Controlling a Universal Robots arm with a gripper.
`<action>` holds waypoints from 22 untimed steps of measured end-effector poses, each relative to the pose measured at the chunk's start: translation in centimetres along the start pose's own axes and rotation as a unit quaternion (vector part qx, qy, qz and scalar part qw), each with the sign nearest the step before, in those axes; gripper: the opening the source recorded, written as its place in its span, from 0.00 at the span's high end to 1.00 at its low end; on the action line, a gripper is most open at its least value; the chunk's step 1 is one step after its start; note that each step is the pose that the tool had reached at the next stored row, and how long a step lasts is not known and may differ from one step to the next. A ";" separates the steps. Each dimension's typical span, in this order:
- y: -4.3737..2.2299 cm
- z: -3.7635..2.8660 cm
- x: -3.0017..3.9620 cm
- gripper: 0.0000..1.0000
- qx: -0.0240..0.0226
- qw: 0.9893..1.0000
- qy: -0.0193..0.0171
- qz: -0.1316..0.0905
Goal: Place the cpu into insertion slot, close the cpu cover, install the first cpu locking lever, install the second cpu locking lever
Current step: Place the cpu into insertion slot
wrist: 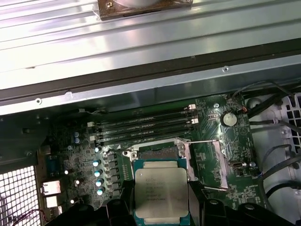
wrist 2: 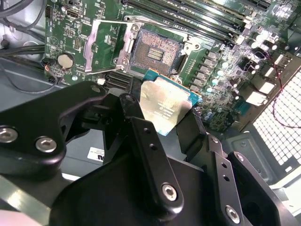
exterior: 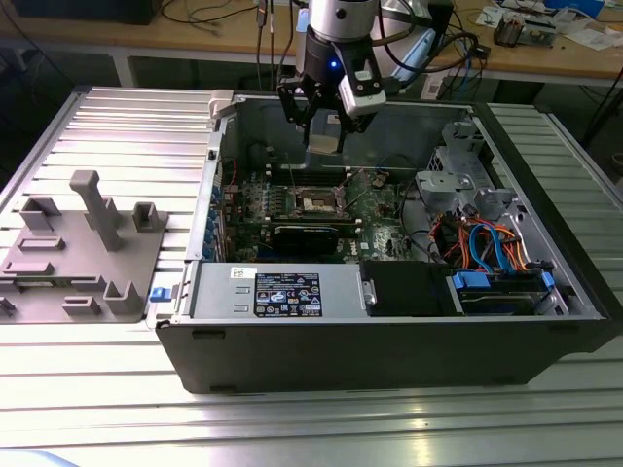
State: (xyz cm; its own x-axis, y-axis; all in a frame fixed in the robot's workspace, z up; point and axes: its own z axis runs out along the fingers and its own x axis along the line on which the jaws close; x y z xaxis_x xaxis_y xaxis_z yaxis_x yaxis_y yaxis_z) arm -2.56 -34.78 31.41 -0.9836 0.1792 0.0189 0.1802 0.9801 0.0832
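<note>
In the exterior view, an open computer case is seen lying on a ribbed metal table, with a grey fixture set at the exterior view's left. The gripper is held over the motherboard, and the cpu is clamped in it, raised clear of the insertion slot, which lies bare below. In the second wrist view, the cpu is seen pinched by its edges between the black fingers, apart from the empty insertion slot; the cpu cover is swung open beside that slot. In the first wrist view, the cpu is held in front of the insertion slot, partly hiding it, with the cpu cover open alongside and the memory slots beyond.
</note>
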 end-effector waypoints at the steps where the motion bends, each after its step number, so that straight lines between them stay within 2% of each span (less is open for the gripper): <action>1: 0.00 0.00 0.00 0.46 0.000 1.000 0.000 0.001; 22: 0.00 0.01 0.00 0.46 0.005 1.000 -0.003 0.025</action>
State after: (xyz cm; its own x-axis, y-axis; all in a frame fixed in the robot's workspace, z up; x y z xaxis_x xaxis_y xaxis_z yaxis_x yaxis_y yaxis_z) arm -2.55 -34.78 31.40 -0.9736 0.2277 0.0166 0.2283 0.9709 0.0721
